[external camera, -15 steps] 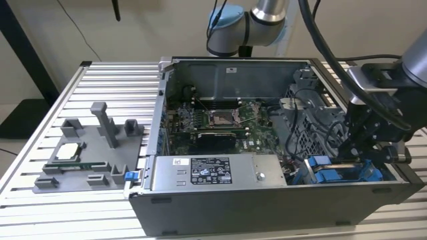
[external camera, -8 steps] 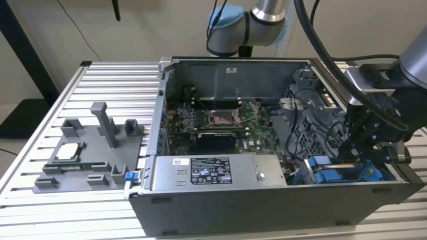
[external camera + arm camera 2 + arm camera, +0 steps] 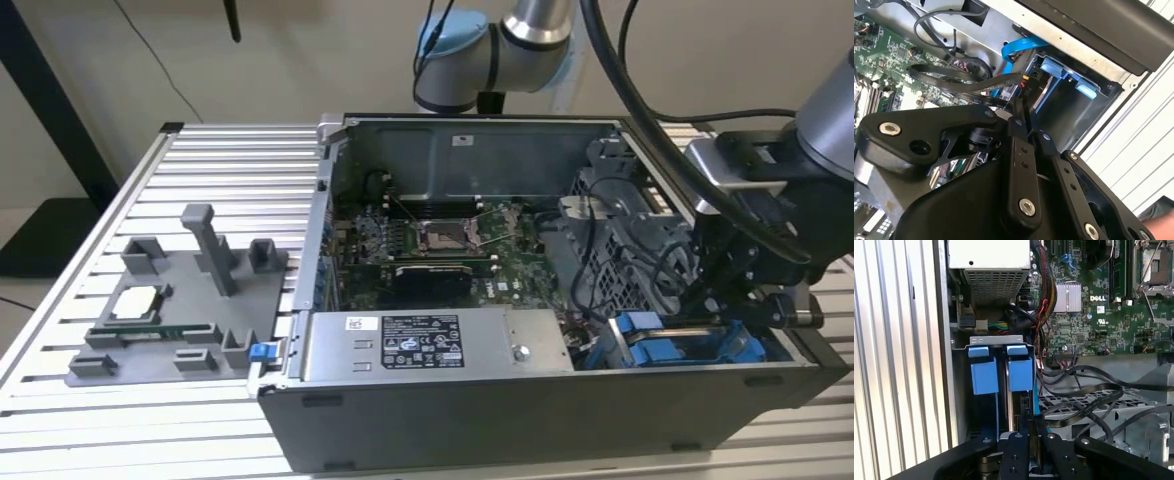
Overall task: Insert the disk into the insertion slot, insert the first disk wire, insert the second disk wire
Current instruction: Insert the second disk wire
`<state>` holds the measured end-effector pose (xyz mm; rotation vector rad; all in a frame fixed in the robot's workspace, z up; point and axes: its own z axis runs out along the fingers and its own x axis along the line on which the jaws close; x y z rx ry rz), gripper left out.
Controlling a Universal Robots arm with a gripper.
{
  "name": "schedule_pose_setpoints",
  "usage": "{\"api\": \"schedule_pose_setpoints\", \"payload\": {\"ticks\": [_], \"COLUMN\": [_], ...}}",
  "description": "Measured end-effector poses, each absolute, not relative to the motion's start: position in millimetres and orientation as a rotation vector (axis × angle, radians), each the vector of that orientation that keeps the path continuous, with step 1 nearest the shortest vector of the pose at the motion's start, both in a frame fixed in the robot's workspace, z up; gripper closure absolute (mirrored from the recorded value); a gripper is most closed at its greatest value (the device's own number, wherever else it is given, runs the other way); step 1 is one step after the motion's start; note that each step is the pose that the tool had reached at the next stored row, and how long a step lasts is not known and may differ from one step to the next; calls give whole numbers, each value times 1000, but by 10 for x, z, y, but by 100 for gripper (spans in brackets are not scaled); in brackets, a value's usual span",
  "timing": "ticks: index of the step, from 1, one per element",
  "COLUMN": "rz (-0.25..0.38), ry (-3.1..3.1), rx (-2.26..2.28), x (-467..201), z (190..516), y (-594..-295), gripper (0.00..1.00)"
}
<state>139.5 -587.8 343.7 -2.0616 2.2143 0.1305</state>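
The disk (image 3: 1020,374) stands edge-on in its blue carrier inside the insertion slot (image 3: 960,390), the dark metal bay at the case's front corner. In the exterior view the bay's blue fittings (image 3: 681,350) show at the lower right of the open case. My gripper (image 3: 727,305) hangs right over the bay. In both wrist views its fingers (image 3: 1019,450) are pressed together. They pinch the black connector (image 3: 1020,85) of a flat black disk wire (image 3: 954,80) with red and yellow leads, close to the disk's rear edge. A blue disk wire (image 3: 1019,47) curls just beyond.
The grey power-supply box (image 3: 427,345) lies beside the bay, and the green motherboard (image 3: 427,240) with its open socket behind it. Black cable loops (image 3: 1079,400) cross a perforated cage by the gripper. A grey fixture (image 3: 174,300) stands on the slatted table at the exterior view's left.
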Motion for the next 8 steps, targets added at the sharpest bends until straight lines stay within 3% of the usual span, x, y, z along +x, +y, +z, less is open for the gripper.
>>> {"api": "schedule_pose_setpoints", "payload": {"ticks": [8], "rz": [124], "ry": [2214], "rx": [-2062], "x": [1379], "z": [3404], "y": [-5853], "gripper": [100]}}
